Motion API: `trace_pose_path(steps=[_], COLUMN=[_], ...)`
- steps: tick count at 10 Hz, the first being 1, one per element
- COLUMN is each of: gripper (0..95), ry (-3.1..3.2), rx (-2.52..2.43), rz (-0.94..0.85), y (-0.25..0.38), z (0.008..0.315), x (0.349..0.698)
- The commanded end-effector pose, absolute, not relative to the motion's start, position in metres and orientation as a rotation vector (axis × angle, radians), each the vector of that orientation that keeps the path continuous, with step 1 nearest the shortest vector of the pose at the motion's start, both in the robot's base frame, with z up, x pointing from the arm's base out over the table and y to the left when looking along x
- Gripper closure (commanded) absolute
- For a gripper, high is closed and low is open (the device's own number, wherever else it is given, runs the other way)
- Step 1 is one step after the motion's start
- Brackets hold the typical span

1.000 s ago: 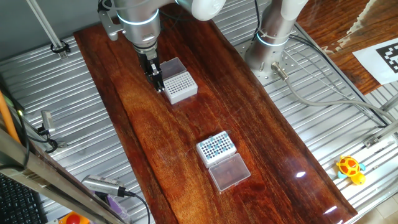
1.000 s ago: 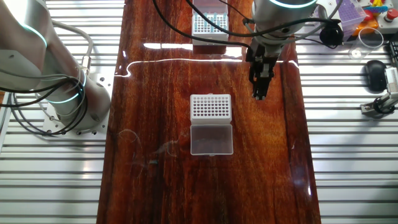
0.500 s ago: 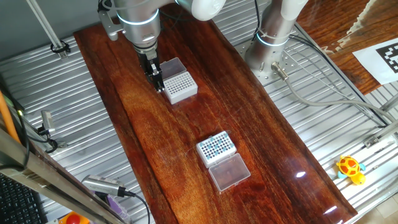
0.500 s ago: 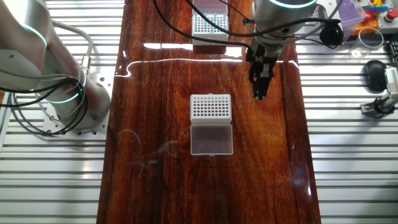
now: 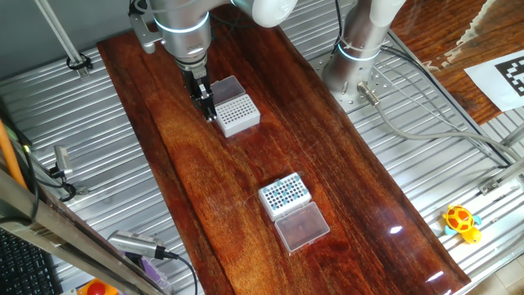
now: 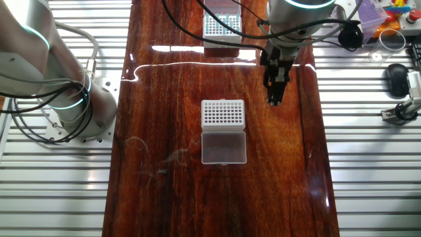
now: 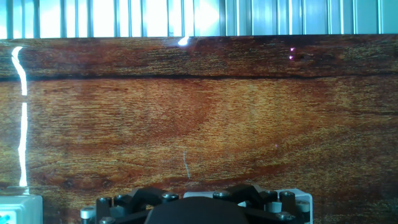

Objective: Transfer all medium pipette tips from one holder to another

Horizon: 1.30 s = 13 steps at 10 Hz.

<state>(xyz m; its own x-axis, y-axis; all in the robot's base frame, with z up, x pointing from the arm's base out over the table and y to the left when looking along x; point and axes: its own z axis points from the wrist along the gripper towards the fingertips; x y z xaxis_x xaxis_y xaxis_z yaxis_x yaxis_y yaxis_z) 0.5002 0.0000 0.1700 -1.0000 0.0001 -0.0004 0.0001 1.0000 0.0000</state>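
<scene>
The medium pipette tips (image 5: 283, 192) show as teal dots in a white rack (image 5: 296, 199) near the table's middle. In the other fixed view the same rack (image 6: 220, 26) stands at the far end. A second white rack (image 5: 237, 113), its holes dark, stands with a clear lid (image 5: 225, 86) open behind it. My gripper (image 5: 210, 115) hangs low beside this rack (image 6: 222, 113), apart from it, and the gripper (image 6: 273, 100) has its fingers open. I see nothing between them. The hand view shows bare wood and the hand's dark body.
The wooden table (image 5: 246, 164) lies on ribbed metal. A second arm's base (image 5: 354, 65) stands at the table's side. The tips' rack has a clear lid (image 5: 301, 226) lying open. A yellow toy (image 5: 461, 221) and tools (image 5: 135, 244) lie off the wood.
</scene>
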Motion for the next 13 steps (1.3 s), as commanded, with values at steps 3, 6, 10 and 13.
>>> trace_pose_path(steps=[3,6,10,13], gripper=[95.0,95.0,95.0,95.0], ry=[3.114,3.114,3.114,3.114], rx=[0.074,0.074,0.075,0.075], rz=[0.037,0.037,0.036,0.037], y=[0.0000,0.0000,0.0000,0.0000], z=[0.1700,0.1700,0.1700,0.1700], x=[0.5000,0.5000,0.5000,0.5000])
